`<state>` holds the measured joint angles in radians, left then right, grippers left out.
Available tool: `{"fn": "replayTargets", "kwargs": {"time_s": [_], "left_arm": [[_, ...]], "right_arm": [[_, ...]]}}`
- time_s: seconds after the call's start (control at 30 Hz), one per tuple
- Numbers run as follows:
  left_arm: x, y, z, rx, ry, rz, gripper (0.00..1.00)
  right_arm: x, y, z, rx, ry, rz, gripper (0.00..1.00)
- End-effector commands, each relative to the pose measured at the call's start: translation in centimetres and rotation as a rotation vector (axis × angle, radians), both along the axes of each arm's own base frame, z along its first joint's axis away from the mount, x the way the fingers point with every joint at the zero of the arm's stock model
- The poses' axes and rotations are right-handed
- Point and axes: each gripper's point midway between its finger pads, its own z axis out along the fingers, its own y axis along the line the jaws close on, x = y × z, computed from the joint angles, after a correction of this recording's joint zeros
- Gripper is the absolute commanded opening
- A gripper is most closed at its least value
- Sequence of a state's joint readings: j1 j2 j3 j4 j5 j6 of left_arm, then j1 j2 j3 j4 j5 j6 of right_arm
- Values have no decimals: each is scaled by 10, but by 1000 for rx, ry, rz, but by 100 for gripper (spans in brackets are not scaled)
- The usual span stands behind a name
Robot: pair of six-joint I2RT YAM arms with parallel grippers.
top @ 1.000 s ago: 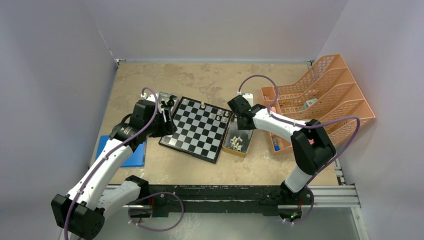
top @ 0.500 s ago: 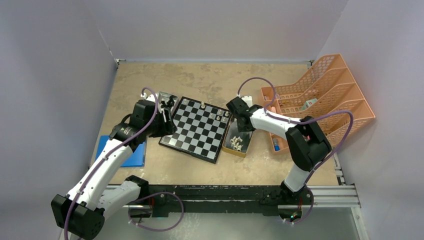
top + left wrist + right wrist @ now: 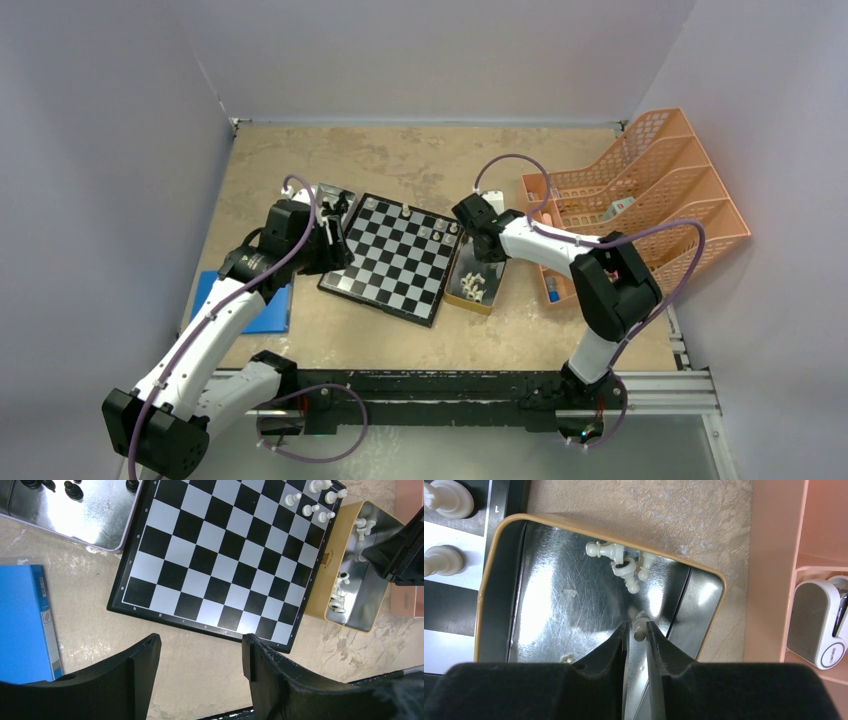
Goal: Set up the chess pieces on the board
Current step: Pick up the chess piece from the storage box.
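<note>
The board [image 3: 390, 265] lies flat at mid-table, with a few cream-white chess pieces [image 3: 430, 230] on its far right corner. A gold-rimmed metal tray [image 3: 483, 595] beside the board's right edge holds more cream pieces [image 3: 616, 560]. My right gripper [image 3: 637, 627] reaches down into this tray, its jaws closing on a cream pawn [image 3: 639, 632] near the tray's right wall. My left gripper [image 3: 200, 647] hangs open and empty over bare table, just off the board's [image 3: 220, 565] near edge. Black pieces [image 3: 73, 490] lie in a silver tray [image 3: 95, 520] left of the board.
An orange wire file rack [image 3: 650, 190] stands at the right, with a white device [image 3: 819, 625] in one slot. A blue book [image 3: 250, 300] lies left of the board. Grey walls enclose the table.
My right gripper has shifted slightly left over the gold tray, and its jaws have narrowed onto a cream pawn. The left arm has not moved.
</note>
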<state>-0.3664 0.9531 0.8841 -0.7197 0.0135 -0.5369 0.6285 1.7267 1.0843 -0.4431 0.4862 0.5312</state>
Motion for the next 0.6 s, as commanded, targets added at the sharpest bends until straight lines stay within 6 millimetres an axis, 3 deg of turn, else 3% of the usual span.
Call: {"fn": "replayTargets", "kwargs": {"time_s": [0.0, 0.23, 0.57], "left_arm": [[5, 2, 7, 1, -47, 4, 60], [6, 2, 7, 2, -46, 4, 60], [4, 2, 12, -8, -65, -3, 60]], "right_arm": [[6, -4, 3, -30, -35, -19, 20], [8, -5, 15, -24, -60, -30, 12], [16, -2, 61, 38, -165, -27, 7]]}}
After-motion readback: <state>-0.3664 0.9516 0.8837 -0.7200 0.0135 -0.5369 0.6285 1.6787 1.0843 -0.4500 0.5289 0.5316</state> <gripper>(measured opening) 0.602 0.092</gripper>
